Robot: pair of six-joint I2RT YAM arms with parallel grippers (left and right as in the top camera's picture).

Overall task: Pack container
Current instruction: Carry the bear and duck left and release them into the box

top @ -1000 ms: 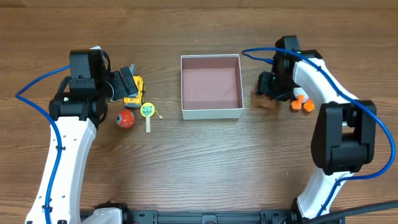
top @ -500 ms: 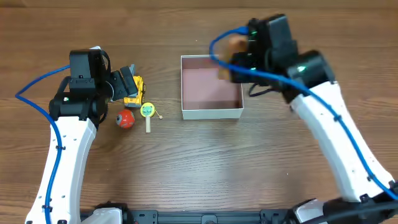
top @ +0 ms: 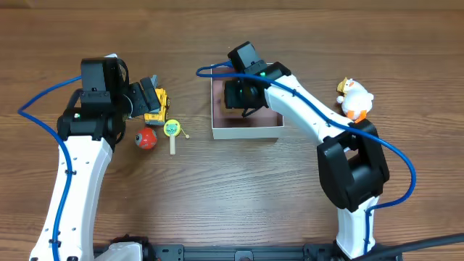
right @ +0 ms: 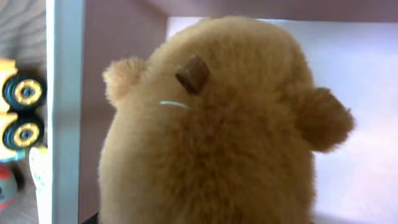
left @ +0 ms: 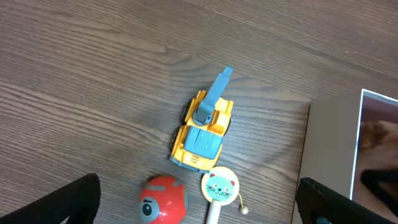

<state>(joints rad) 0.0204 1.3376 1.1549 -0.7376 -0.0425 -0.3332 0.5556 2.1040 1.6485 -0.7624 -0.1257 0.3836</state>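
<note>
Right gripper (top: 243, 94) closed on a brown plush toy (right: 211, 124), positioned over the container (top: 246, 131).
The container sits mid-surface (top: 232, 196), open side up. Left gripper (top: 147, 96), jaws spread wide, hovers over a yellow truck (left: 202, 130). A white-and-orange toy (top: 354, 98) lies well right of the container. A red ball (left: 163, 199) and cat-face rattle (left: 219, 186) lie just beside the truck.

container (top: 246, 131): white walls, dull pink floor. plush toy (right: 211, 137): golden brown, darker brown ears. toy digger (left: 202, 134): yellow and blue. ball (left: 163, 199): red. duck (top: 354, 98): white and orange. table (top: 239, 196): brown wood grain.
</note>
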